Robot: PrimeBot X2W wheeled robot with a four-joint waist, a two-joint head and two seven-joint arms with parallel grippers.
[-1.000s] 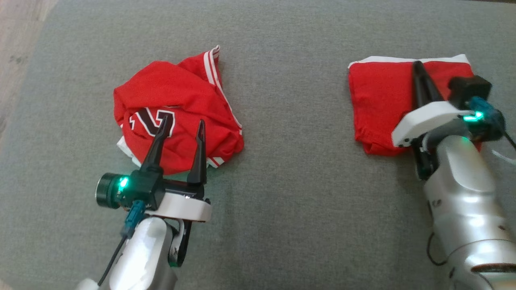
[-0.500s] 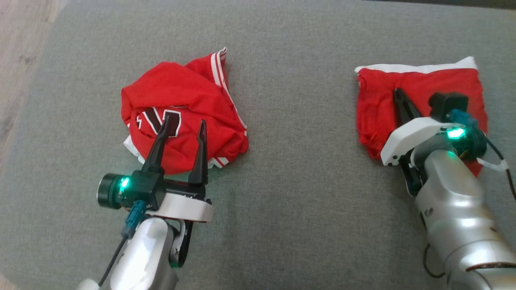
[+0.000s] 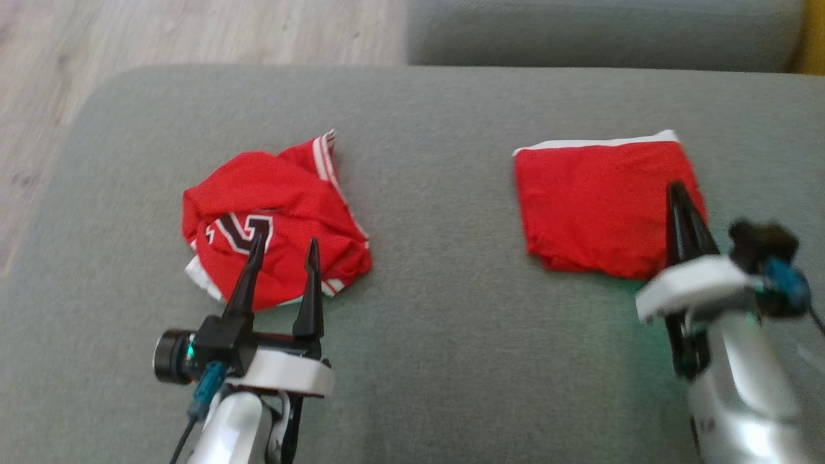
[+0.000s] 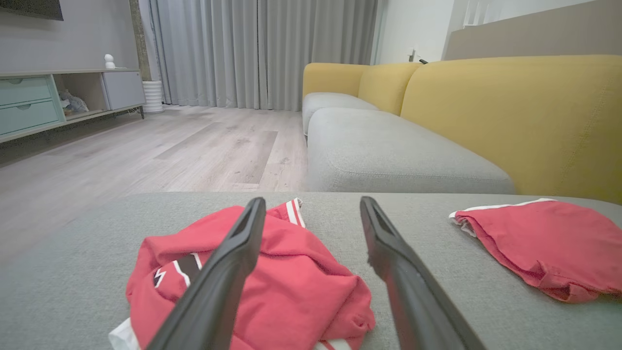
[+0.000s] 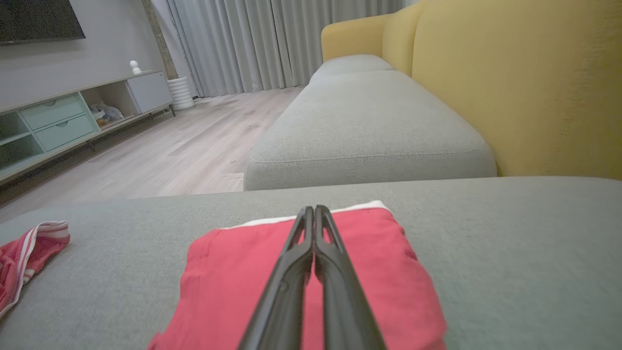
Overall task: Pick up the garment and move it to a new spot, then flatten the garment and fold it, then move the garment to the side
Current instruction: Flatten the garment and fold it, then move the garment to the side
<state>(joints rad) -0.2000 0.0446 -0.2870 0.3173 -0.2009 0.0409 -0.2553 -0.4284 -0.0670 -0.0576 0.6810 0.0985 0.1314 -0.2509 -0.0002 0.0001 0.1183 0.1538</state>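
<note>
Red folded garment (image 3: pixel 593 206) lies right on grey cushion (image 3: pixel 438 309), beneath my right tool (image 3: pixel 675 188), clenched on nothing | crumpled jersey (image 3: pixel 277 212) left, at my left tool (image 3: pixel 285 241), spread wide | risk: tips snag, fold opens

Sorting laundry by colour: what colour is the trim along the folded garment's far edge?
White, on the red folded garment; clearest in the head view.

You see part of a dark, white-edged number (image 3: pixel 240 231) on the crumpled jersey (image 3: pixel 290 200), middle left; it is unreadable.
</note>
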